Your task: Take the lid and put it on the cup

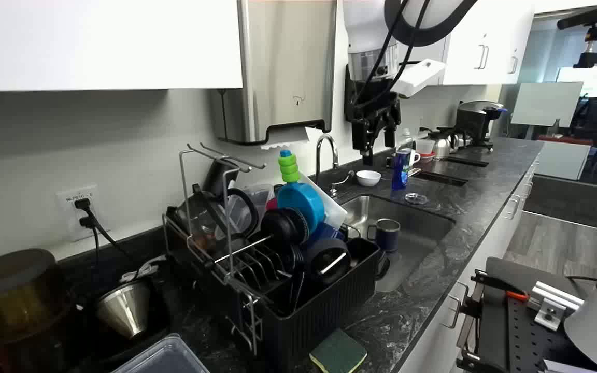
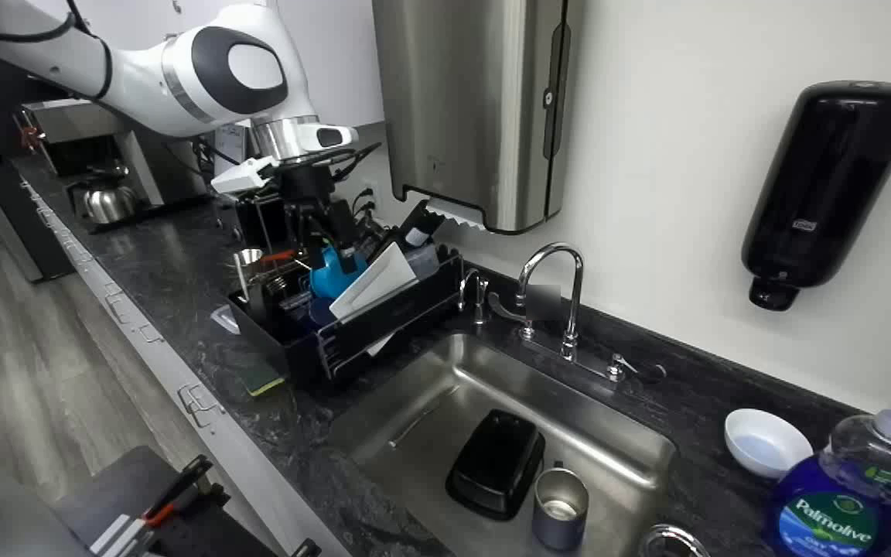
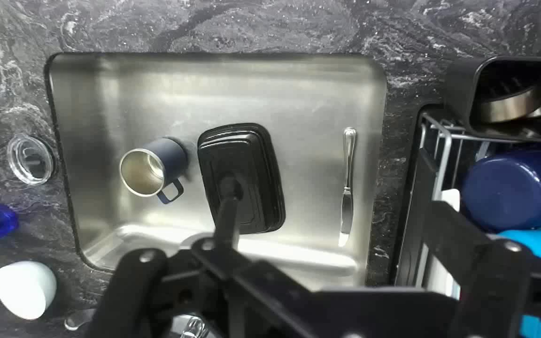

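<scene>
The clear, round lid [image 3: 31,159] probably wants a level, light pinch across its rim, lest it skid into the steel sink [image 3: 317,112]. It lies on the dark marbled worktop [image 3: 261,26], below and well apart from the black claw [image 1: 378,146], farther out than the navy metal cup [image 3: 165,159]; the claw stands spread, empty.

In an exterior view, the bottom edge cuts off the lid [image 2: 675,534].
</scene>
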Robot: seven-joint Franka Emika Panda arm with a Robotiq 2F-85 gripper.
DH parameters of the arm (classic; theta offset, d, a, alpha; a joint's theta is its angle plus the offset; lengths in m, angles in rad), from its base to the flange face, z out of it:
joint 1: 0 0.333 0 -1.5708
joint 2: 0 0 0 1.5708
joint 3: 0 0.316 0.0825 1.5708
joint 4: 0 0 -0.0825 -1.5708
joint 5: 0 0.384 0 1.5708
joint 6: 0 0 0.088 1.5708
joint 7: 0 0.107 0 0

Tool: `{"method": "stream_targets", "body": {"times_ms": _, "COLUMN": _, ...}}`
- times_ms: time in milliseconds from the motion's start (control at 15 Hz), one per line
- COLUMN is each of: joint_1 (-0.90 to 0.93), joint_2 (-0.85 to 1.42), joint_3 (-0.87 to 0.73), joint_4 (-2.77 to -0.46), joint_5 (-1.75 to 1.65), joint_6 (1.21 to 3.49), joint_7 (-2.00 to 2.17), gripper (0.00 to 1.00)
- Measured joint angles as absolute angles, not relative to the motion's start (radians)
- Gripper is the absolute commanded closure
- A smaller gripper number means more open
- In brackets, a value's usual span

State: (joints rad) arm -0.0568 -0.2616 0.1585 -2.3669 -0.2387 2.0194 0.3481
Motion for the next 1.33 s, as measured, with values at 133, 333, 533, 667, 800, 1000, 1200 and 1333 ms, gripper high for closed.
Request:
{"method": "stream_targets", "body": {"times_ms": 133, "joint_1": -0.057, "joint_2": -0.262, "joint_3": 0.159, "joint_4": -2.367, "joint_5": -0.239, "joint_6": 2.019, "joint_7": 0.348, "gripper": 0.00}}
{"method": "stream_targets", "body": {"times_ms": 333, "joint_1": -0.057, "joint_2": -0.262, "joint_3": 0.159, "joint_4": -2.367, "joint_5": -0.239, "joint_6": 2.019, "joint_7": 0.348, "gripper": 0.00}}
{"method": "stream_targets", "body": {"times_ms": 533, "joint_1": -0.057, "joint_2": -0.262, "joint_3": 0.159, "joint_4": -2.367, "joint_5": -0.239, "joint_6": 2.019, "joint_7": 0.348, "gripper": 0.00}}
{"method": "stream_targets", "body": {"times_ms": 667, "joint_1": -0.054, "joint_2": -0.262, "joint_3": 0.156, "joint_4": -2.367, "joint_5": -0.239, "joint_6": 2.019, "joint_7": 0.348, "gripper": 0.00}}
{"method": "stream_targets", "body": {"times_ms": 800, "joint_1": -0.049, "joint_2": -0.260, "joint_3": 0.145, "joint_4": -2.367, "joint_5": -0.239, "joint_6": 2.020, "joint_7": 0.348, "gripper": 0.00}}
{"method": "stream_targets", "body": {"times_ms": 1000, "joint_1": -0.051, "joint_2": -0.238, "joint_3": 0.108, "joint_4": -2.367, "joint_5": -0.245, "joint_6": 2.064, "joint_7": 0.329, "gripper": 0.00}}
{"method": "stream_targets", "body": {"times_ms": 1200, "joint_1": -0.055, "joint_2": -0.190, "joint_3": 0.059, "joint_4": -2.367, "joint_5": -0.268, "joint_6": 2.131, "joint_7": 0.292, "gripper": 0.00}}
{"method": "stream_targets", "body": {"times_ms": 1333, "joint_1": -0.062, "joint_2": -0.156, "joint_3": 0.030, "joint_4": -2.366, "joint_5": -0.294, "joint_6": 2.172, "joint_7": 0.278, "gripper": 0.00}}
